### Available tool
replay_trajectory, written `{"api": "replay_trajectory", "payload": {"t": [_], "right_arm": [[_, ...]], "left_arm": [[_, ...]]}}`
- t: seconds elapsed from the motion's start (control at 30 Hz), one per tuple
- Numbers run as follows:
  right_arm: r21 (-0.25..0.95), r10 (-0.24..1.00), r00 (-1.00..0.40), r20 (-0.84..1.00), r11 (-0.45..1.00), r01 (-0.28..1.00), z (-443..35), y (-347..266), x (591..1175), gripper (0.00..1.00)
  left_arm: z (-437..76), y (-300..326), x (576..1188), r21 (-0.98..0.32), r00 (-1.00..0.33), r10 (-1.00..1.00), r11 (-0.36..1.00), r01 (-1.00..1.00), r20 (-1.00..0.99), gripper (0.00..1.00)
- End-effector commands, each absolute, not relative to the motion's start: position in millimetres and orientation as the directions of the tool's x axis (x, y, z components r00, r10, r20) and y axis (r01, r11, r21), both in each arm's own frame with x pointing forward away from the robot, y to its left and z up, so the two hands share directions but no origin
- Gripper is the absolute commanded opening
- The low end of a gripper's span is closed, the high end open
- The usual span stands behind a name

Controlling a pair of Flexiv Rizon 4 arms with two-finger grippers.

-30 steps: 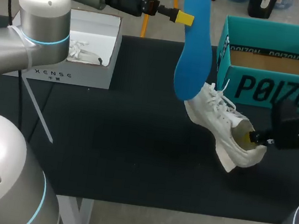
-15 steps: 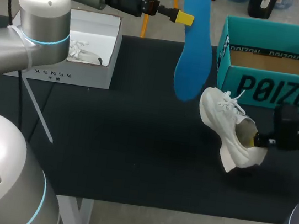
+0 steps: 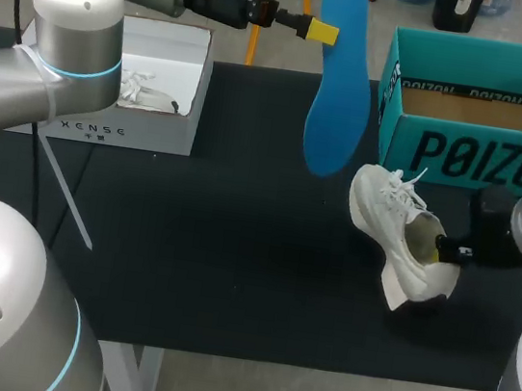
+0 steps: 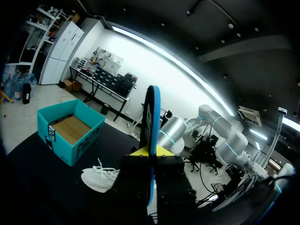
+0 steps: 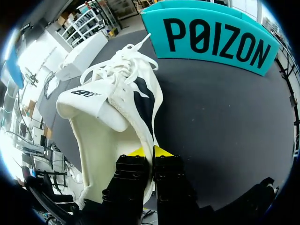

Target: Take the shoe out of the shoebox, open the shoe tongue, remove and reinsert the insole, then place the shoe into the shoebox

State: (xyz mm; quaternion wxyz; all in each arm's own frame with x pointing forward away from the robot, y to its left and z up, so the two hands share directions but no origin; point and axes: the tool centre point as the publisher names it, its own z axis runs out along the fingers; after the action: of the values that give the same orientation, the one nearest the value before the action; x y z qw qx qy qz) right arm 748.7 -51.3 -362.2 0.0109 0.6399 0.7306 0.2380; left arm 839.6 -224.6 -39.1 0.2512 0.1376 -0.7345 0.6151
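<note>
A: Where was the shoe [image 3: 397, 229]?

B: Out of the shoebox [image 3: 471, 152], over the table [image 3: 212, 266] just in front of the box's near wall. It sat tilted, toe raised toward the box, heel low, laces loose. I couldn't tell whether the heel touched the table.

A: And the right gripper [image 3: 443, 248]?

B: It was pinched narrow on the rim of the shoe's opening, one yellow tip inside and one outside, so it was holding the shoe.

A: The insole [image 3: 339, 90]?

B: It was blue and hung upright in the air between the white box [image 3: 144, 126] and the shoebox. Its lower end was near the shoe's toe but apart from it. The left gripper [image 3: 321, 32] had closed on its upper part, with a yellow tip on either face.

A: Anything in the white box?

B: White laces showed inside it. The shoebox showed only its brown floor.
</note>
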Motion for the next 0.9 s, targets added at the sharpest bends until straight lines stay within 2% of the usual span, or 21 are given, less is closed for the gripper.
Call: {"api": "replay_trajectory", "payload": {"t": [0.03, 0.73, 0.77, 0.8, 0.83, 0.87, 0.9], "right_arm": [[0.372, 0.945, -0.145, 0.294, 0.027, 0.928, -369.7, -45.3, 740.4, 0.00], [0.343, 0.941, -0.132, 0.312, 0.018, 0.939, -404.4, -16.2, 744.0, 0.00], [0.347, 0.942, -0.128, 0.310, 0.014, 0.938, -402.7, -16.2, 743.9, 0.25], [0.350, 0.943, -0.128, 0.308, 0.013, 0.937, -400.1, -16.6, 743.3, 0.47], [0.358, 0.941, -0.124, 0.313, 0.004, 0.934, -397.2, -16.4, 742.5, 0.82], [0.365, 0.940, -0.122, 0.317, -0.002, 0.931, -393.3, -16.7, 741.9, 1.00], [0.369, 0.941, -0.126, 0.315, 0.001, 0.929, -389.8, -17.0, 741.0, 1.00]], "left_arm": [[-39.0, -225.0, 839.5, -0.834, -0.836, 0.106, 0.206, -0.511, 0.538, 0.00], [-39.0, -225.0, 839.5, -0.834, -0.836, 0.106, 0.206, -0.511, 0.538, 0.00], [-39.0, -225.0, 839.5, -0.834, -0.836, 0.106, 0.206, -0.511, 0.538, 0.00], [-39.0, -225.0, 839.5, -0.834, -0.836, 0.106, 0.206, -0.511, 0.538, 0.00], [-39.0, -225.0, 839.5, -0.834, -0.836, 0.106, 0.206, -0.511, 0.538, 0.00], [-39.0, -225.0, 839.5, -0.834, -0.836, 0.106, 0.206, -0.511, 0.538, 0.00], [-39.0, -225.0, 839.5, -0.834, -0.836, 0.106, 0.206, -0.511, 0.538, 0.00]]}}
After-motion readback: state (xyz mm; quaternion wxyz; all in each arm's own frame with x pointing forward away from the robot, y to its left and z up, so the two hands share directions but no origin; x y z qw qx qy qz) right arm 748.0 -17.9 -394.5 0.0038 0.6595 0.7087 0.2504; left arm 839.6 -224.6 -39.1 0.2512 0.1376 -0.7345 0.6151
